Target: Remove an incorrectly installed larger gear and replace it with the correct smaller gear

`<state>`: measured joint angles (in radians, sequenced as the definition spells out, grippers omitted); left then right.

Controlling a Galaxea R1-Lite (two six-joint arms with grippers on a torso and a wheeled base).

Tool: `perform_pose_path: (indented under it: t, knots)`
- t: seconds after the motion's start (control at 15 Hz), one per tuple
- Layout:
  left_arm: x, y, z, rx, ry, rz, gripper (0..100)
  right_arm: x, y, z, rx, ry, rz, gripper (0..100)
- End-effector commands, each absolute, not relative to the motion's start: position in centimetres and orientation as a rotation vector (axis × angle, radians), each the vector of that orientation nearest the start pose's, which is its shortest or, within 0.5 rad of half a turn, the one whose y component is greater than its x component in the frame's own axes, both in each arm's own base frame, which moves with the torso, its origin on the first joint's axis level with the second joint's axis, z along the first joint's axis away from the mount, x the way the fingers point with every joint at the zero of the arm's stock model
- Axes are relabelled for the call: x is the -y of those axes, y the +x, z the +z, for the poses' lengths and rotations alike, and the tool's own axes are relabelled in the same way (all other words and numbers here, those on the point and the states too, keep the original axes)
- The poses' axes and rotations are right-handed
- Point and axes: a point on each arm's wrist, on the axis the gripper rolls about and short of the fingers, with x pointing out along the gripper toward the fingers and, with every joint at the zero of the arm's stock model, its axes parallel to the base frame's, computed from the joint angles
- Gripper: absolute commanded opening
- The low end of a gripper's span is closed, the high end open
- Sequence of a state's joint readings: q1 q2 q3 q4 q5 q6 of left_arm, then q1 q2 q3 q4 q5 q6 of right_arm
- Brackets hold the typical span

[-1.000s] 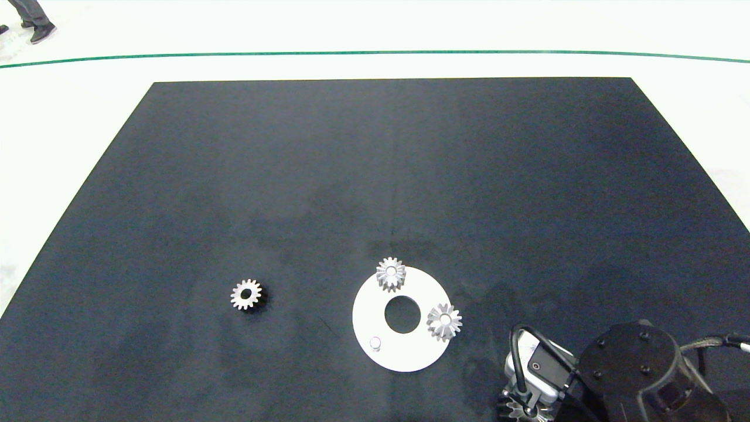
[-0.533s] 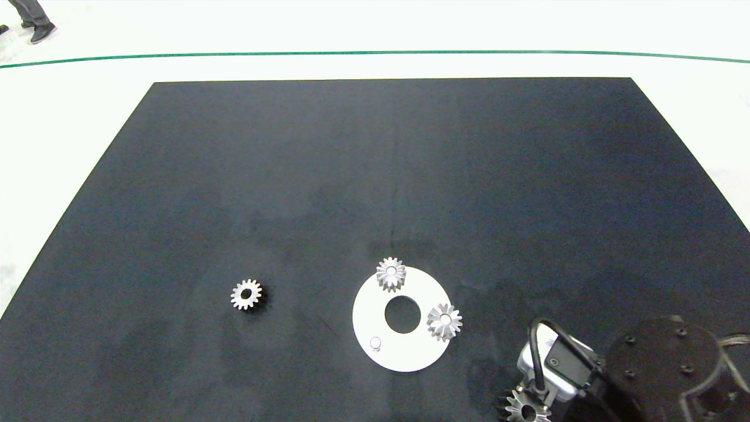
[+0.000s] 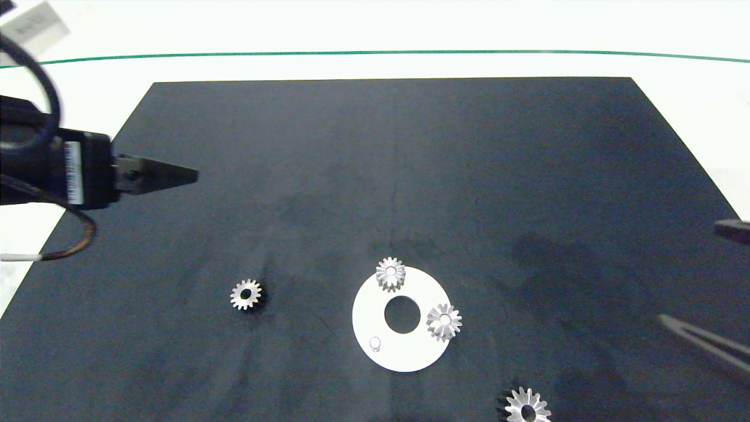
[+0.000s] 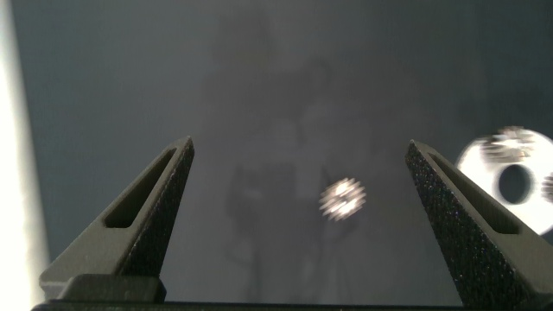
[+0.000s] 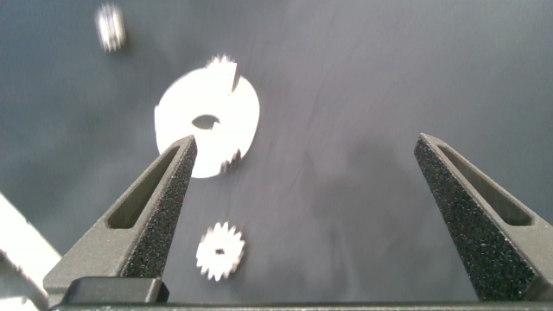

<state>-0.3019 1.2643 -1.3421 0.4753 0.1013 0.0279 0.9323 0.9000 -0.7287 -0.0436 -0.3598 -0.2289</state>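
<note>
Head view: white disc (image 3: 404, 346) lies flat on the dark desk (image 3: 375, 176) and serves as landmark. Two small gears with bright plugged centres sit on the disc, one at its far rim (image 3: 391, 273), one at its right rim (image 3: 444, 321). A short peg (image 3: 375, 343) stands bare at the disc's near-left part, with no gear on it; judged to be the empty seat awaiting the correct part.

Larger gear (image 3: 527, 408) lies flat on the desk, near-right of the disc and apart from it, at the picture's lower edge; free of any grip. Smaller gear (image 3: 246, 294) lies flat on the desk, well to the left of the disc, bore up.

Left gripper (image 4: 298, 207) hangs above the desk, far-left of the disc, jaws wide apart and empty; its wrist view frames the smaller gear (image 4: 343, 198) between the fingers, so a pick of that gear seems the step in hand. Right gripper (image 5: 302, 207) hangs well right of the disc, jaws spread, holding nothing.

Removal judged done; fitting not yet done.
</note>
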Motion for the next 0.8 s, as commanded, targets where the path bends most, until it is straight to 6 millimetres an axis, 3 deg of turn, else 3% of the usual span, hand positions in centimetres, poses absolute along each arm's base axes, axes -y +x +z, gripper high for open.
perform_pose_path:
  t: [0.07,0.2,0.53,0.8]
  knots:
    - [12.0,22.5,28.6,-0.547,0.201,-0.311,100,-4.2,4.1,29.6,0.128,-0.199,0.560,100]
    - [13.5,24.1,26.5,-0.605,0.248,-0.255,100,-4.0,3.9,29.9,0.142,-0.191,0.559,100]
    - [13.4,24.6,21.6,-0.688,0.288,-0.247,100,-4.0,3.9,30.0,0.147,-0.194,0.568,100]
    - [12.0,23.9,20.6,-0.716,0.286,-0.213,100,-4.0,3.9,29.9,0.145,-0.195,0.568,100]
